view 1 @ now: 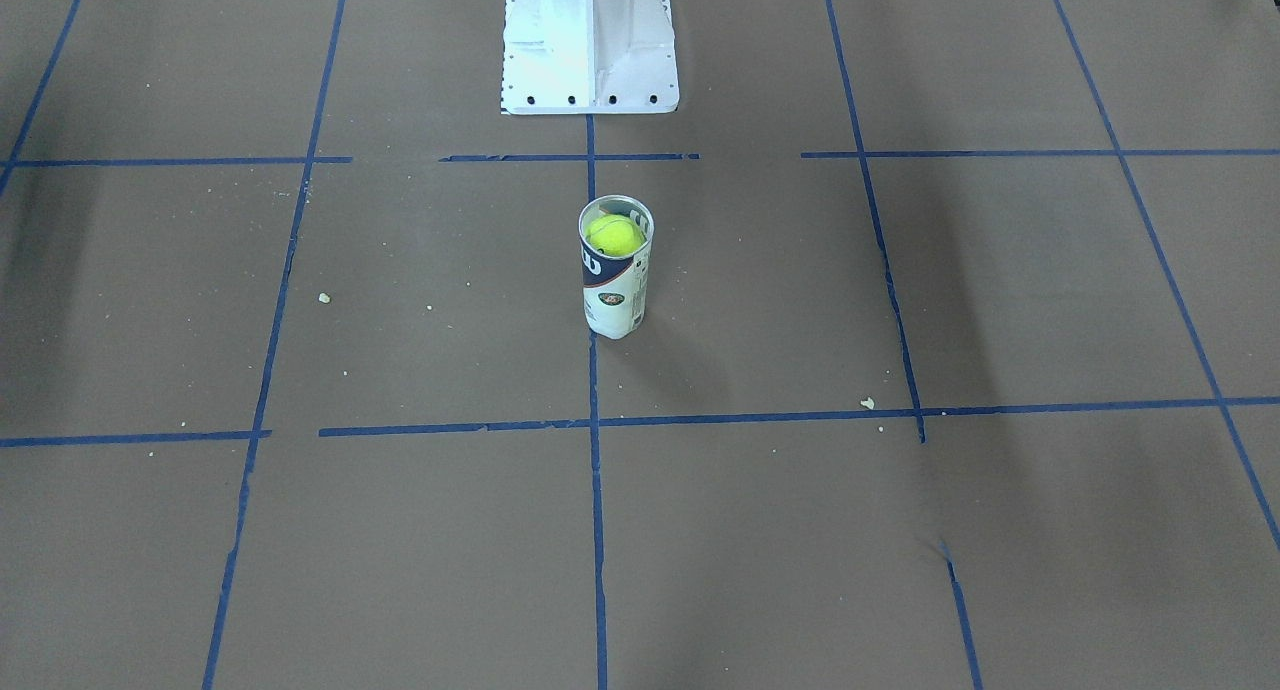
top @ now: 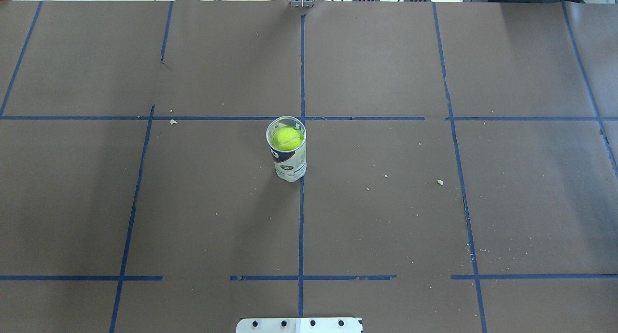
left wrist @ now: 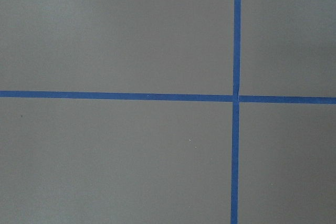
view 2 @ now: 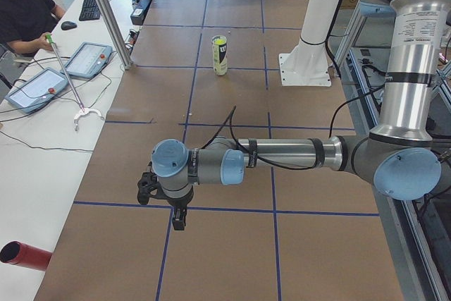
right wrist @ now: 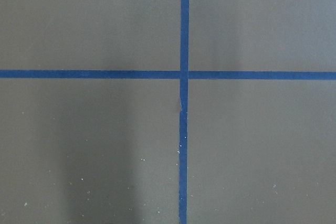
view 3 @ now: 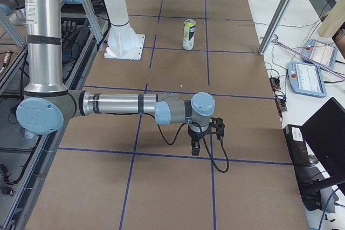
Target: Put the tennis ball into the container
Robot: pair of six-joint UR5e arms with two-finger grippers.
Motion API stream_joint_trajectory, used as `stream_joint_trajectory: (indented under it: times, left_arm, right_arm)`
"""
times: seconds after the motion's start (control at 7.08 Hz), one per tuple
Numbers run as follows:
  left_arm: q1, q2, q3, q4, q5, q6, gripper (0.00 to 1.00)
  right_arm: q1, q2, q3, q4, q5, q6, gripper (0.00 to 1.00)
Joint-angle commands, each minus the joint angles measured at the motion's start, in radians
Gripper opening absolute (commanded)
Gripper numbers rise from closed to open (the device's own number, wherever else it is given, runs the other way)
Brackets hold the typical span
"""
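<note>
Left tool (view 2: pixel 179 218): it shows only in the exterior left view, at the end of the near left arm (view 2: pixel 282 153), which is stretched out level. The tool points down over a crossing of blue tape (left wrist: pixel 235 98). Its jaws stand wide open. The left wrist view shows only desk surface and tape, with no fingers in frame.

Right tool (view 3: pixel 196 147): it shows mainly in the exterior right view, on the near right arm (view 3: pixel 118 103), and also points down above the desk (view 1: pixel 900 570). Its jaws likewise stand wide open. The right wrist view shows only another tape crossing and scattered crumbs. Neither arm enters the overhead or front-facing views.

Container (top: pixel 289 161): a clear tube with a white and navy label. It stands upright at mid-desk with its long axis vertical and its open mouth up. Its base is on or just beside the central tape line, in front of the white pedestal (view 1: pixel 590 40), which both fixed central views cut off.

Tennis ball (top: pixel 288 138): it sits inside the container near the rim, with a white seam showing in the overhead view. No lettering can be made out. The label hides whatever lies below the ball.

Container and ball lie well apart from both tools, between them along the desk.
</note>
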Motion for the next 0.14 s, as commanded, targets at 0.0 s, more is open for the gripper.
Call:
stream_joint_trajectory:
  times: [0.0]
  left_arm:
    - [-0.002, -0.001, 0.0, 0.003, -0.003, 0.0, 1.0]
  right_arm:
    - [0.0, 0.0, 0.0, 0.0, 0.0, 0.0, 1.0]
